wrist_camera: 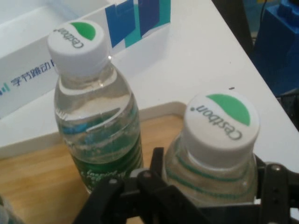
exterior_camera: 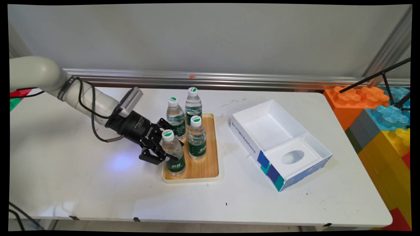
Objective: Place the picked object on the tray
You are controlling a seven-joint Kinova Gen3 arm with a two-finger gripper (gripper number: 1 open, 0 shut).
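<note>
bottles (exterior_camera: 174, 152): clear glossy plastic | tray (exterior_camera: 206, 164): smooth wood grain | box (exterior_camera: 279, 141): matt white card

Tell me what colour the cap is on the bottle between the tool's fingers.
White with a green patch, on the bottle at the tool; clearest in the hand view.

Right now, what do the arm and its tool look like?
A white, rounded arm ends in a black two-finger tool with white lettering on its body. A grey ribbed box sits on the wrist, and black cables loop from it.
</note>
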